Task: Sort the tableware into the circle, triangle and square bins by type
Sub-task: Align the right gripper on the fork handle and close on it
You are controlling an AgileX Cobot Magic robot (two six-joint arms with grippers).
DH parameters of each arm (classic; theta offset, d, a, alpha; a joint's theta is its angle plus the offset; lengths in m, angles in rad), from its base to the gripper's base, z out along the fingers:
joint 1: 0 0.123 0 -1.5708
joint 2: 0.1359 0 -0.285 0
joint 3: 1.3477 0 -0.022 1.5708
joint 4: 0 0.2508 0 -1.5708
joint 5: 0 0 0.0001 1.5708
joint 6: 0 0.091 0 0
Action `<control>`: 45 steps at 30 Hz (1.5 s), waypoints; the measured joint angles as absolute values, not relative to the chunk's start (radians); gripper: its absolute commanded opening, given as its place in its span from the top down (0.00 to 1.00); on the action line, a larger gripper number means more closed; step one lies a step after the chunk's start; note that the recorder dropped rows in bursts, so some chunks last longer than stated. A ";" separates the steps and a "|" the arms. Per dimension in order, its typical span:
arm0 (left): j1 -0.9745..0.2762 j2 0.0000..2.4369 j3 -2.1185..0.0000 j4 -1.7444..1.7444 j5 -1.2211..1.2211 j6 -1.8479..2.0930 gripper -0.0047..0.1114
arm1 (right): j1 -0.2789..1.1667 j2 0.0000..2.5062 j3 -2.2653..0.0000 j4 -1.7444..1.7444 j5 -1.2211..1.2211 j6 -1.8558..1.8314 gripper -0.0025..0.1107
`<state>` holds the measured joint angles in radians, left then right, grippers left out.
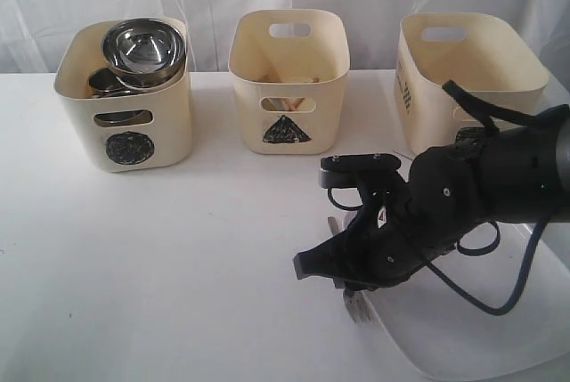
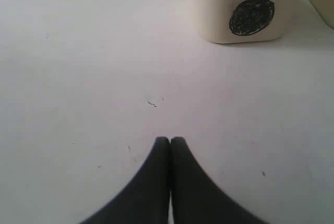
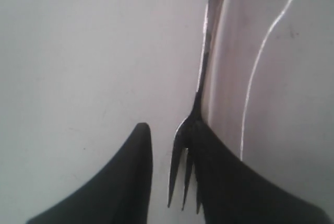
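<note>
Plate (image 1: pixel 472 342) edge flanks fork (image 3: pixel 183 145) between parted right claw (image 3: pixel 169 130); left claw (image 2: pixel 169 139) closed.

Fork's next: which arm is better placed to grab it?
Right. The right gripper has its open jaws either side of the fork beside the plate; the left gripper is shut, facing the circle bin.

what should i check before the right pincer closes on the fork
1. Fork inside the right pincer: ok.
2. Grip on it: not ok, a gap shows beside one finger.
3. Fork clear of the plate: cannot tell, it lies along the rim.
4. Triangle bin open on top: ok.
5. Left pincer out of the way: ok, shut over bare table.
</note>
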<state>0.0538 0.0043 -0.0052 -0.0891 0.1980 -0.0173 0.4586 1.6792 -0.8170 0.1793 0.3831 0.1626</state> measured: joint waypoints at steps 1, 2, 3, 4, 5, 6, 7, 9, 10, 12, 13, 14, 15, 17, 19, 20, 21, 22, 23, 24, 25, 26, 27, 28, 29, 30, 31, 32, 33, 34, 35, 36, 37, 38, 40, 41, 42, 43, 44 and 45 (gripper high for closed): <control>0.054 0.004 -0.005 -0.089 0.198 -0.017 0.96 | 0.459 1.679 -0.817 0.149 0.382 0.189 0.74; 0.054 0.004 -0.005 -0.089 0.198 -0.017 0.96 | 0.459 1.679 -0.817 0.125 0.382 0.210 0.74; 0.054 0.004 -0.005 -0.089 0.198 -0.017 0.96 | 0.459 1.679 -0.817 0.108 0.382 0.223 0.74; 0.054 0.004 -0.005 -0.089 0.198 -0.017 0.96 | 0.459 1.679 -0.817 0.095 0.382 0.231 0.74; 0.054 0.004 -0.005 -0.089 0.198 -0.017 0.96 | 0.459 1.679 -0.817 0.090 0.382 0.236 0.74; 0.054 0.004 -0.005 -0.089 0.198 -0.017 0.96 | 0.459 1.679 -0.817 0.083 0.382 0.243 0.74; 0.054 0.004 -0.005 -0.089 0.198 -0.017 0.96 | 0.459 1.679 -0.817 0.077 0.379 0.248 0.74; 0.054 0.004 -0.005 -0.089 0.198 -0.017 0.96 | 0.459 1.679 -0.817 0.070 0.375 0.260 0.74; 0.054 0.004 -0.005 -0.089 0.198 -0.017 0.96 | 0.459 1.679 -0.817 0.068 0.375 0.264 0.74; 0.054 0.004 -0.005 -0.089 0.198 -0.017 0.96 | 0.459 1.679 -0.817 0.066 0.373 0.267 0.74; 0.054 0.004 -0.005 -0.089 0.198 -0.017 0.96 | 0.459 1.679 -0.817 0.066 0.373 0.269 0.74; 0.054 0.004 -0.005 -0.089 0.198 -0.017 0.96 | 0.459 1.679 -0.817 0.066 0.373 0.269 0.74; 0.054 0.004 -0.005 -0.089 0.198 -0.017 0.96 | 0.459 1.679 -0.817 0.066 0.379 0.269 0.74; 0.054 0.004 -0.005 -0.089 0.198 -0.017 0.96 | 0.459 1.679 -0.817 0.066 0.388 0.269 0.74; 0.054 0.004 -0.005 -0.089 0.198 -0.017 0.96 | 0.459 1.679 -0.817 0.086 0.396 0.269 0.74; 0.054 0.004 -0.005 -0.089 0.198 -0.017 0.96 | 0.459 1.679 -0.817 0.099 0.401 0.269 0.74; 0.054 0.004 -0.005 -0.089 0.198 -0.017 0.96 | 0.459 1.679 -0.817 0.124 0.406 0.264 0.74; 0.054 0.004 -0.005 -0.089 0.198 -0.017 0.96 | 0.459 1.679 -0.817 0.144 0.408 0.252 0.74; 0.054 0.004 -0.005 -0.089 0.198 -0.017 0.96 | 0.459 1.679 -0.817 0.171 0.411 0.232 0.74; 0.054 0.004 -0.005 -0.089 0.198 -0.017 0.96 | 0.459 1.679 -0.817 0.200 0.412 0.207 0.74; 0.054 0.004 -0.005 -0.089 0.198 -0.017 0.96 | 0.459 1.679 -0.817 0.228 0.414 0.179 0.74; 0.054 0.004 -0.005 -0.089 0.198 -0.017 0.96 | 0.459 1.679 -0.817 0.252 0.416 0.154 0.74; 0.054 0.004 -0.005 -0.089 0.198 -0.017 0.96 | 0.459 1.679 -0.817 0.272 0.419 0.133 0.74; 0.054 0.004 -0.005 -0.089 0.198 -0.017 0.96 | 0.459 1.679 -0.817 0.285 0.418 0.119 0.74; 0.054 0.004 -0.005 -0.089 0.198 -0.017 0.96 | 0.459 1.679 -0.817 0.294 0.421 0.107 0.74; 0.054 0.004 -0.005 -0.089 0.198 -0.017 0.96 | 0.459 1.679 -0.817 0.301 0.421 0.100 0.74; 0.054 0.004 -0.005 -0.089 0.198 -0.017 0.96 | 0.459 1.679 -0.817 0.306 0.421 0.095 0.74; 0.054 0.004 -0.005 -0.089 0.198 -0.017 0.96 | 0.459 1.679 -0.817 0.311 0.421 0.089 0.74; 0.054 0.004 -0.005 -0.089 0.198 -0.017 0.96 | 0.459 1.679 -0.817 0.310 0.421 0.084 0.74; 0.054 0.004 -0.005 -0.089 0.198 -0.017 0.96 | 0.459 1.679 -0.817 0.313 0.419 0.078 0.74; 0.054 0.004 -0.005 -0.089 0.198 -0.017 0.96 | 0.459 1.679 -0.817 0.313 0.411 0.073 0.74; 0.054 0.004 -0.005 -0.089 0.198 -0.017 0.96 | 0.459 1.679 -0.817 0.313 0.405 0.068 0.74; 0.054 0.004 -0.005 -0.089 0.198 -0.017 0.96 | 0.459 1.679 -0.817 0.313 0.397 0.066 0.74; 0.054 0.004 -0.005 -0.089 0.198 -0.017 0.96 | 0.459 1.679 -0.817 0.313 0.390 0.064 0.74; 0.054 0.004 -0.005 -0.089 0.198 -0.017 0.96 | 0.459 1.679 -0.817 0.313 0.372 0.062 0.74; 0.054 0.004 -0.005 -0.089 0.198 -0.017 0.96 | 0.459 1.679 -0.817 0.313 0.364 0.060 0.74; 0.054 0.004 -0.005 -0.089 0.198 -0.017 0.96 | 0.459 1.681 -0.817 0.313 0.359 0.060 0.74; 0.054 0.004 -0.005 -0.089 0.198 -0.017 0.96 | 0.459 1.687 -0.817 0.313 0.357 0.060 0.74; 0.054 0.004 -0.005 -0.089 0.198 -0.017 0.96 | 0.459 1.692 -0.817 0.313 0.356 0.060 0.74; 0.054 0.004 -0.005 -0.089 0.198 -0.017 0.96 | 0.459 1.701 -0.817 0.313 0.355 0.060 0.74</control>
<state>0.0538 0.0043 -0.0052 -0.0891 0.1980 -0.0173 0.4586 1.7012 -0.8170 0.3126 0.3552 0.0601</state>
